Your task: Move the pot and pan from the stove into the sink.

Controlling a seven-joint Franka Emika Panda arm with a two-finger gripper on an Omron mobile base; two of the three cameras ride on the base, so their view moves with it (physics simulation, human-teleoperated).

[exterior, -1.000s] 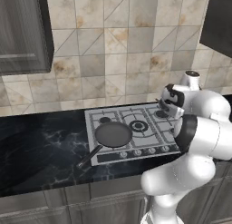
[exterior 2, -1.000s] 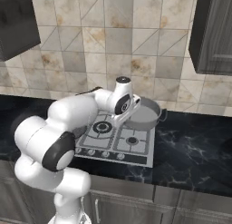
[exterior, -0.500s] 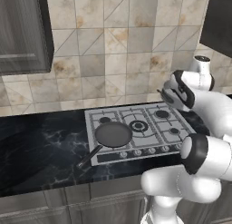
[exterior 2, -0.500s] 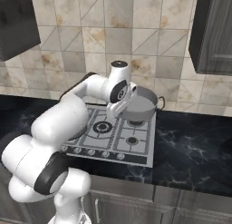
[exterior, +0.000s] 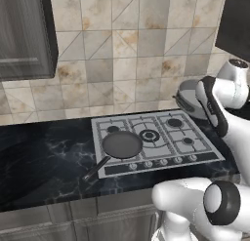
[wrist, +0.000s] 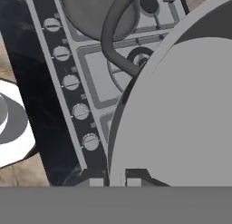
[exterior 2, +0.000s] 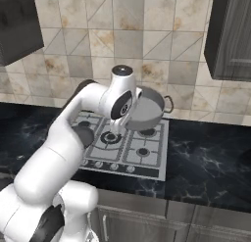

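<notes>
Right base view: pincer (exterior 2: 128, 122) clamped on pot (exterior 2: 146, 110) rim, lifted above stove (exterior 2: 147, 155); pan (exterior: 121, 144) front-left.

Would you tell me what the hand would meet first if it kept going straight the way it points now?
Probably the stove: the hand, shut on the rim of the pot, looks down past it at the knobs. Depth is unclear.

We see a black marbled counter (exterior: 44, 152) running below the tiled wall. Set into it is the steel stove (exterior: 154, 140) with 5 burners, and the dark pan (exterior: 122, 144) sits on its front-left burner, handle over the counter.
</notes>
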